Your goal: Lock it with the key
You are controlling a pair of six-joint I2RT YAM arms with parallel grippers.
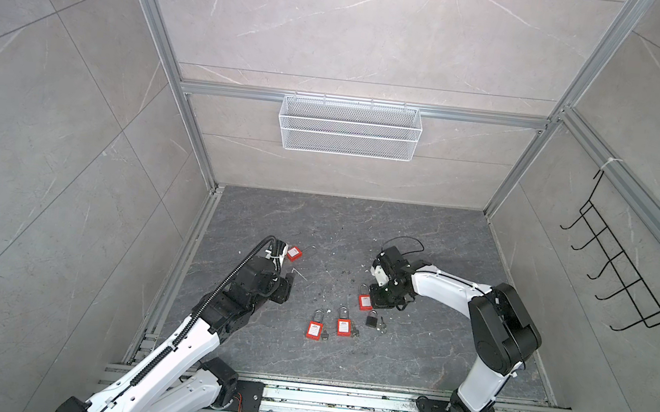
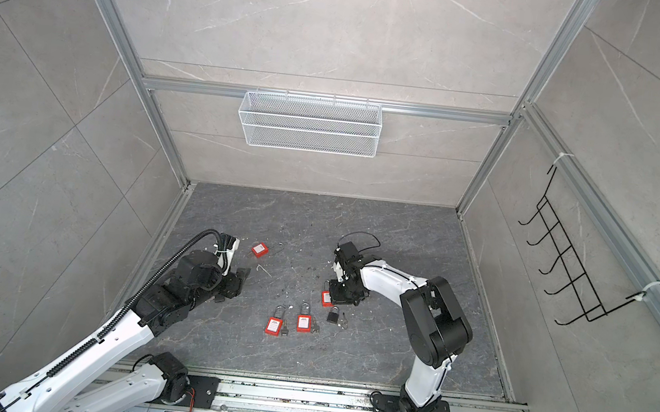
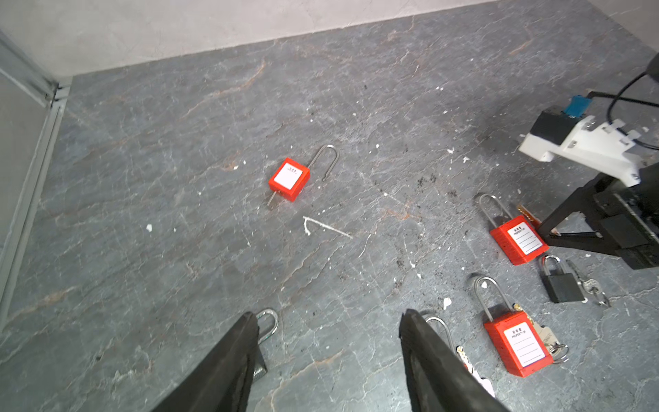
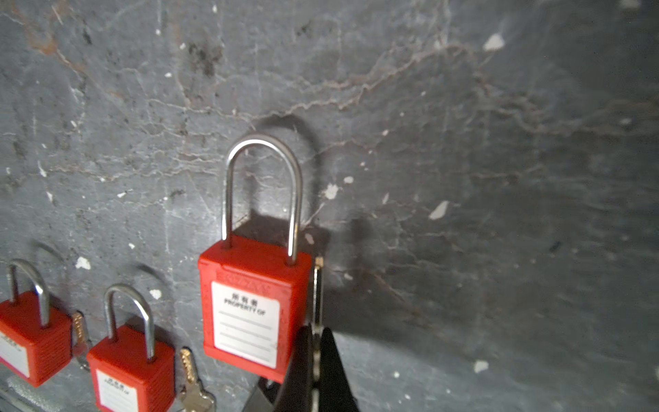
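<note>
The key [image 4: 317, 292] stands alongside the right side of a red padlock [image 4: 255, 306], centre-right on the floor [image 1: 359, 227]. The right gripper [image 4: 316, 356] is clamped on the key. The left gripper [image 3: 328, 317], jaws apart and empty, hangs at the left, near an open-shackle padlock [image 3: 289, 178].

Top views: bright, even, diffuse light; faint soft shadows on table [image 1: 358, 239]; wide-angle stretch at frame edges.
Left wrist: clear; left tool [image 3: 328, 315] blurred at lower edge.
Right wrist: dim, right half shadowed; glare on shackle of red padlock [image 4: 255, 310]; right tool [image 4: 316, 333], key [image 4: 317, 292] soft.
</note>
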